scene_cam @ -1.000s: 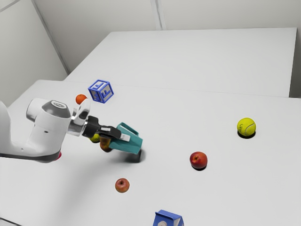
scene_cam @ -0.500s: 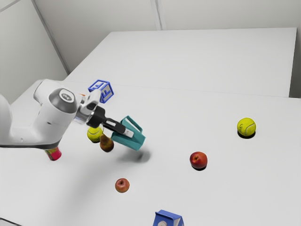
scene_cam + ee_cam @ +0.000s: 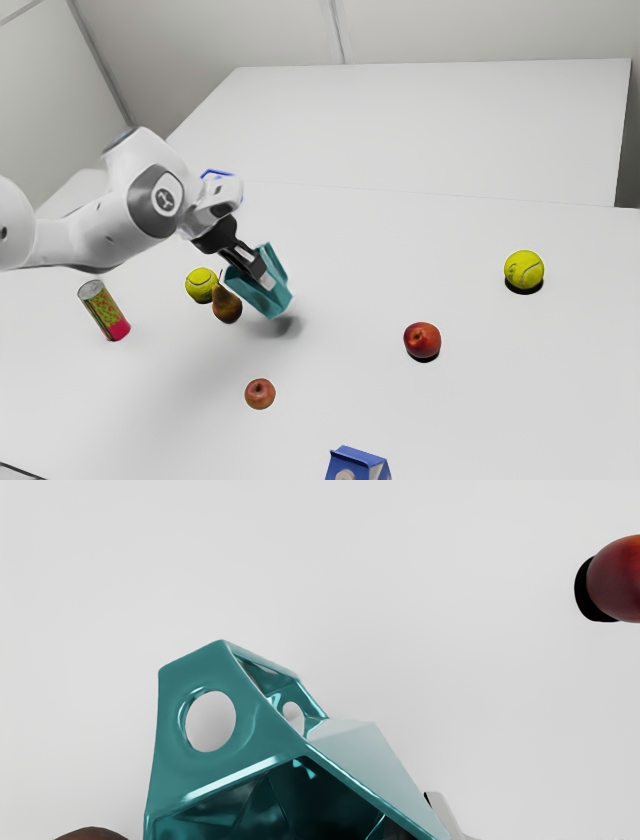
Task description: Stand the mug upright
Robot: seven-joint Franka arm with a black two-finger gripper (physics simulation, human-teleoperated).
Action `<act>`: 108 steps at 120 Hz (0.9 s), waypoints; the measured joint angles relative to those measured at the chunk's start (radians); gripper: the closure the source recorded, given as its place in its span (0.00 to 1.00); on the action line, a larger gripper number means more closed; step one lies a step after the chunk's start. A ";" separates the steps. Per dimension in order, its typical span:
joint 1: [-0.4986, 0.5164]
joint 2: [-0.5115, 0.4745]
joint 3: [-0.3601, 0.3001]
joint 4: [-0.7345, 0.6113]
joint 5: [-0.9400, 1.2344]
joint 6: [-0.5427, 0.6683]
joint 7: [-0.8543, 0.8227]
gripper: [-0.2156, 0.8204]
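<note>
My gripper (image 3: 258, 273) is shut on the teal mug (image 3: 267, 298), holding it tilted above the table, with its shadow just beneath. The handle side faces the exterior view's upper right. In the wrist view the angular mug (image 3: 280, 775) shows its dark open inside and a handle with round holes. One pale fingertip of my gripper (image 3: 419, 825) lies outside the mug's wall; the other is mostly hidden inside the opening.
A pear (image 3: 227, 305) and a tennis ball (image 3: 201, 285) sit close to the mug on the exterior view's left, with a can (image 3: 104, 311) farther left. Also on the table (image 3: 480, 420) are a small apple (image 3: 260, 393), a red apple (image 3: 422, 340), another tennis ball (image 3: 524, 269) and a blue carton (image 3: 357, 465).
The hand has swung steeper, its wrist rising, and the held mug has lifted off the table and tipped with it. The can has come into sight from behind the arm.
</note>
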 joint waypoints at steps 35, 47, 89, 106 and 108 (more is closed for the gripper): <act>-0.002 0.002 -0.044 0.019 0.176 0.005 -0.222 0.97; -0.004 0.002 -0.051 0.021 0.233 0.008 -0.293 0.97; -0.006 0.032 -0.068 0.021 0.428 0.056 -0.515 0.97; -0.020 0.043 -0.075 0.021 0.460 0.076 -0.581 0.97; -0.022 0.044 -0.076 0.021 0.462 0.080 -0.588 0.97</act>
